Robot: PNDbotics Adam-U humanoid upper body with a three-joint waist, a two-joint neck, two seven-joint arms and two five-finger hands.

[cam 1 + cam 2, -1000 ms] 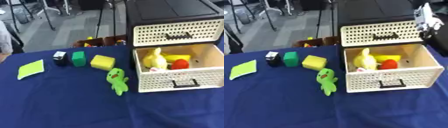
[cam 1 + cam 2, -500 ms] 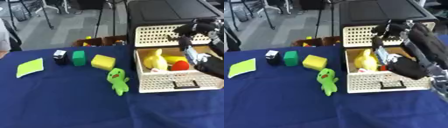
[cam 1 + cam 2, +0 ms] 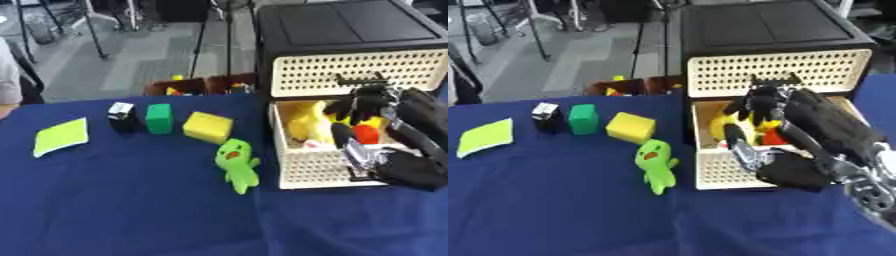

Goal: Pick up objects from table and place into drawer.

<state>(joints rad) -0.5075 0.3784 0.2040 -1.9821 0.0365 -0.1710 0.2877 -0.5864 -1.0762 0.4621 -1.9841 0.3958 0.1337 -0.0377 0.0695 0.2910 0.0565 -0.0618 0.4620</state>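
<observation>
A: What is seen on the dark blue tablecloth?

B: A green plush creature with an orange beak is laid near the middle, just left of the cream perforated plastic drawer, which is pulled open from the black-topped drawer cabinet. Farther left, a row is formed by a yellow sponge block, a green cube and a small black and white box. A flat lime-green card is placed at the far left.

A: What is held in the drawer?

B: A yellow soft toy and something red are seen inside.

A: And the hands?

B: The right hand is positioned over the open drawer, its dark fingers curled downward; whether anything is held cannot be told. The left hand is not shown.
</observation>
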